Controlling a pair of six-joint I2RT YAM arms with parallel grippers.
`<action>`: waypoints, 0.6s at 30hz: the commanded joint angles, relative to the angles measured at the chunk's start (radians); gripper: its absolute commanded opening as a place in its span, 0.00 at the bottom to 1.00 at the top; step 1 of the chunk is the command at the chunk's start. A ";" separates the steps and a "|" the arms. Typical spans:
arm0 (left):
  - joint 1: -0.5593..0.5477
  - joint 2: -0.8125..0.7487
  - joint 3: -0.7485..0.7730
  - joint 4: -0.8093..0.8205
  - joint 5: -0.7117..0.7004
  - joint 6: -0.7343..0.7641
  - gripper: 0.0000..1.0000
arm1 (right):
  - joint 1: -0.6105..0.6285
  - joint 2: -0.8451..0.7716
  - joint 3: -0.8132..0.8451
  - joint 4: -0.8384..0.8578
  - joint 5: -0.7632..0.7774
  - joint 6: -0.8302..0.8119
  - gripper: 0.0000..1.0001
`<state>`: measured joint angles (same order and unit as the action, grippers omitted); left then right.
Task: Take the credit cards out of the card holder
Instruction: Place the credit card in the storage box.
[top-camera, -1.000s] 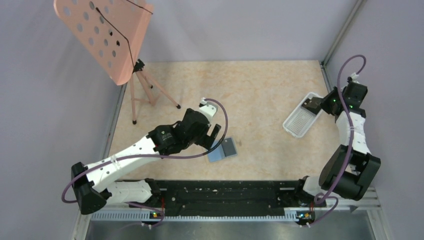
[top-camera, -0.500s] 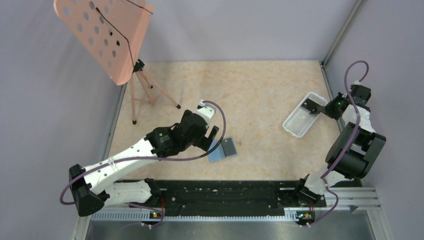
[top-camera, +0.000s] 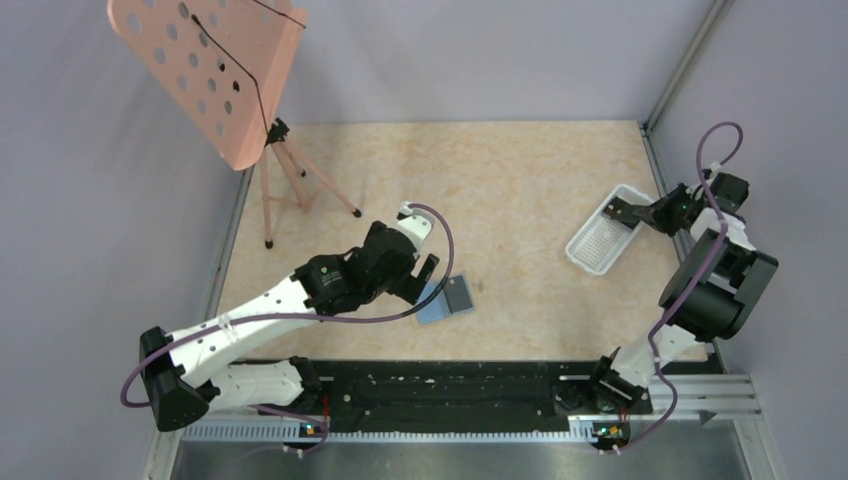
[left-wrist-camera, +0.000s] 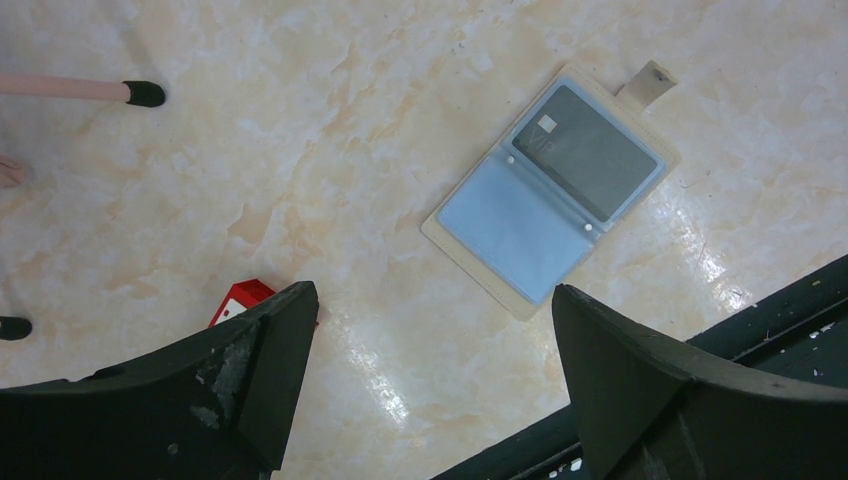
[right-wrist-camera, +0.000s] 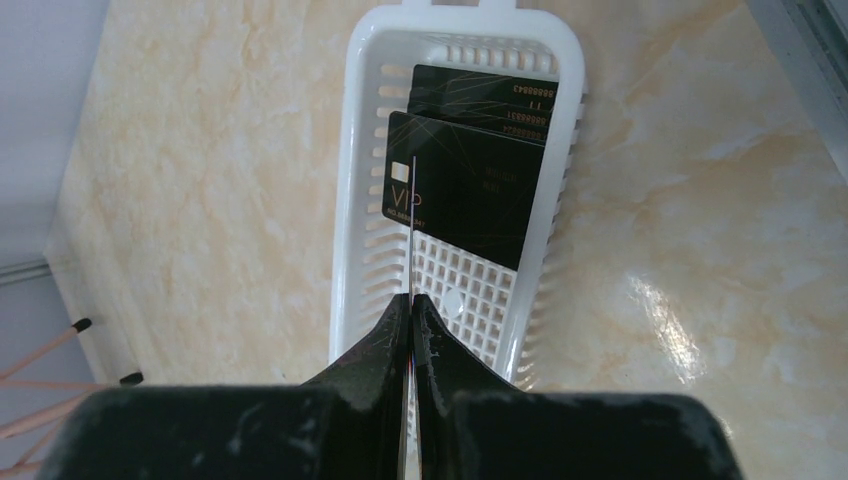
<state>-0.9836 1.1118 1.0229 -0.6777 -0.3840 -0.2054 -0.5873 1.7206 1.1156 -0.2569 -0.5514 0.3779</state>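
Observation:
The card holder (left-wrist-camera: 550, 190) lies open on the table, light blue inside, with one dark credit card (left-wrist-camera: 585, 150) in its upper panel; the lower panel looks bare. From above the card holder (top-camera: 445, 298) is just right of my left gripper (top-camera: 428, 272). That left gripper (left-wrist-camera: 430, 300) hangs open over bare table beside it. My right gripper (right-wrist-camera: 411, 300) is shut on another credit card (right-wrist-camera: 411, 220), seen edge-on as a thin line over the white tray (right-wrist-camera: 360, 200). Two black credit cards (right-wrist-camera: 480, 170) lie in the tray.
A small red-and-white object (left-wrist-camera: 240, 300) lies by my left fingertip. A pink music stand (top-camera: 210, 70) on a tripod (top-camera: 300, 190) stands at the back left. The tray (top-camera: 590, 250) sits near the right wall. A black rail (top-camera: 450, 385) runs along the near edge.
My right arm has swung outward to the right while its gripper kept the card over the tray, moving lower. The left arm has barely moved.

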 joint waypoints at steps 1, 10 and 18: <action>-0.005 -0.006 -0.006 0.024 -0.008 0.020 0.92 | -0.023 0.046 0.083 0.065 -0.090 0.023 0.00; -0.006 0.004 -0.006 0.022 -0.027 0.020 0.92 | -0.032 0.121 0.128 0.039 -0.130 0.021 0.00; -0.008 0.009 -0.008 0.020 -0.036 0.020 0.92 | -0.033 0.177 0.163 0.013 -0.121 0.011 0.07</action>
<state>-0.9848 1.1156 1.0191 -0.6773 -0.3923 -0.2012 -0.6067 1.8820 1.2274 -0.2420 -0.6720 0.3965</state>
